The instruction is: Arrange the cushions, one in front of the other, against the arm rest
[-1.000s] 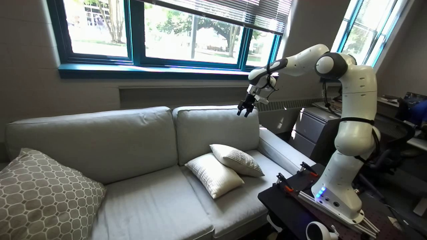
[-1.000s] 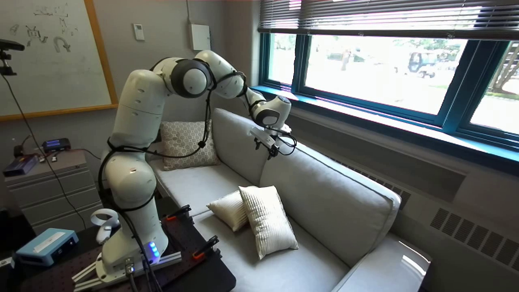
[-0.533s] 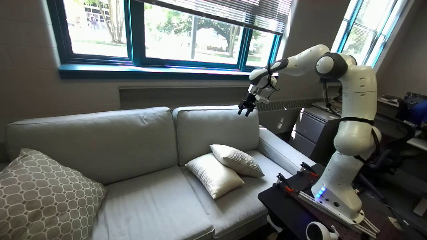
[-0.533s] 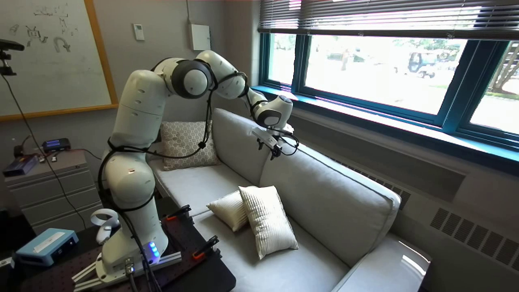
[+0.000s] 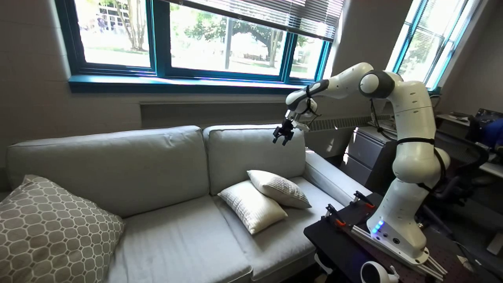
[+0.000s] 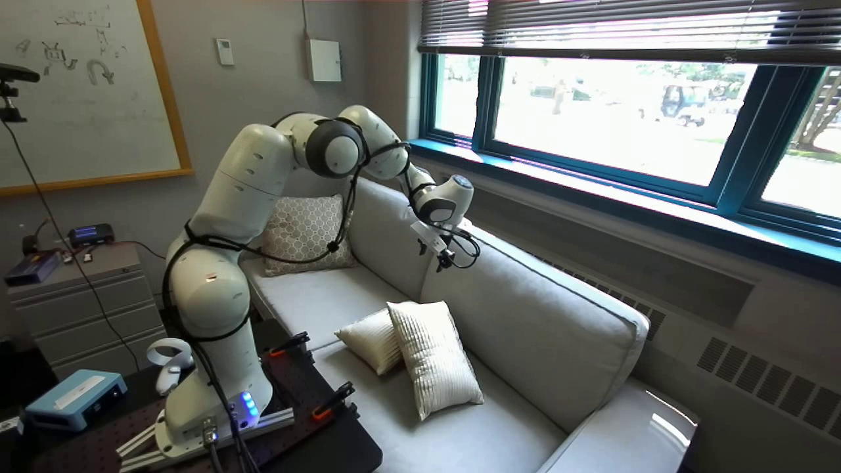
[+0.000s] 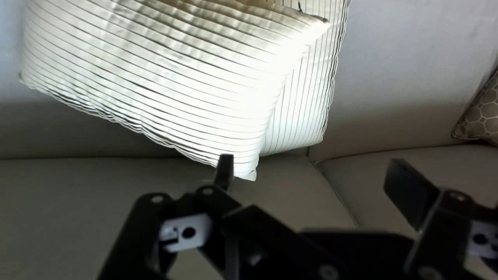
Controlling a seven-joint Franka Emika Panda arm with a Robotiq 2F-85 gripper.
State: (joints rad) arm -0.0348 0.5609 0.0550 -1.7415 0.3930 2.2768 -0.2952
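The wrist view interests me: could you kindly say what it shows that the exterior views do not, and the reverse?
Only the wrist view shows the pale plates on the fingers of the gripper.
Only the exterior views show the arm rest, the robot's arm and the window.
All share the gripper with its jaws apart, the sofa, the upper cream cushion partly covering the lower one, and the patterned cushion, cut off at the wrist view's edge.

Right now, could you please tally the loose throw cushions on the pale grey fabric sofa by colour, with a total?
Cream-white square fabric cushions: 2
Grey-beige patterned square fabric cushion: 1
Total: 3
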